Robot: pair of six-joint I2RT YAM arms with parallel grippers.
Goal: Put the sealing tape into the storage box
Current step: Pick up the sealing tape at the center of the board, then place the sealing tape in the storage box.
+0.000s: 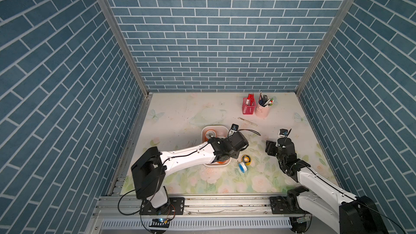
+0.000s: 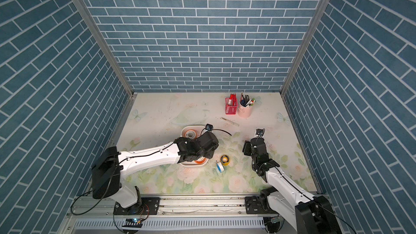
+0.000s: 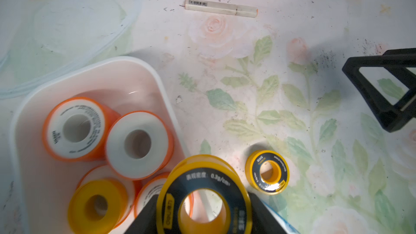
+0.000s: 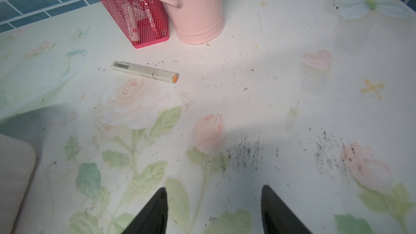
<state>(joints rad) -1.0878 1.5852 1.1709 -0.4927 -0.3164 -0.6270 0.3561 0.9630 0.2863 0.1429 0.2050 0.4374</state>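
Observation:
The storage box (image 3: 126, 60), a shallow white tray, lies left of the table's middle in both top views (image 1: 215, 127) (image 2: 195, 127). Several spools of sealing tape lie in it, orange ones (image 3: 74, 129) and a yellow one (image 3: 96, 205). My left gripper (image 3: 203, 201) is shut on a yellow spool with a dark label (image 3: 202, 176), held over the box's right rim. Another yellow spool (image 1: 246, 159) (image 3: 267, 172) and a blue one (image 1: 242, 166) lie on the table just right of the box. My right gripper (image 4: 213, 201) hangs open and empty over bare table further right.
A red mesh basket (image 1: 248, 106) and a pink pen cup (image 1: 262, 109) stand at the back right. A white marker (image 1: 247, 121) (image 4: 145, 72) lies on the table in front of them. The left arm's wrist covers much of the box from above.

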